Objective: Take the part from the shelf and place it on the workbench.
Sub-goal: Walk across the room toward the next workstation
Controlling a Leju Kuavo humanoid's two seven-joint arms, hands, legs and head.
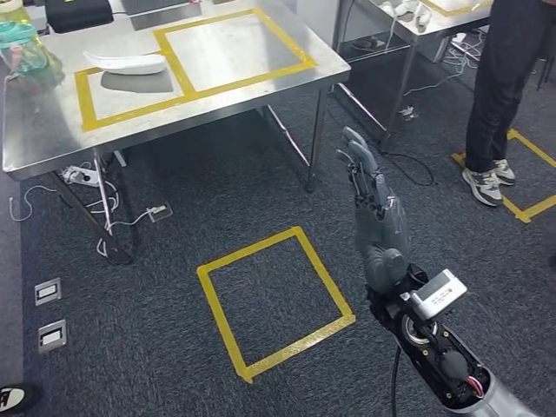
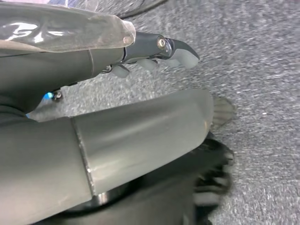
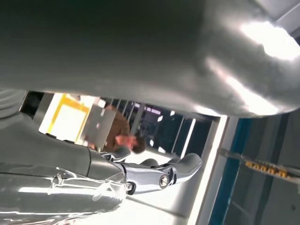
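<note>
The part (image 1: 126,62) is a long, flat, white piece with rounded, tapering ends, pale and smooth, casting a grey shadow on the metal under it. It lies on the steel workbench (image 1: 216,95), inside the smaller of two rectangles marked in yellow tape (image 1: 172,54), its long side running along the bench.

In the head view the right hand (image 1: 375,217) is raised over the dark carpet (image 1: 196,200), fingers (image 1: 359,152) nearly straight, held close together and pointing up and away, with nothing between them; it holds nothing. The part is well apart from these fingertips, far beyond them and off toward the robot's left, up on the bench, with bare carpet and a taped yellow square (image 1: 275,300) on the floor lying between.

The left hand (image 2: 141,54) shows in its wrist view, fingers (image 2: 176,50) stretched out straight over grey carpet, nothing in them.

A person (image 1: 501,95) in dark trousers stands beyond the right fingers, by a second table (image 1: 420,26).
</note>
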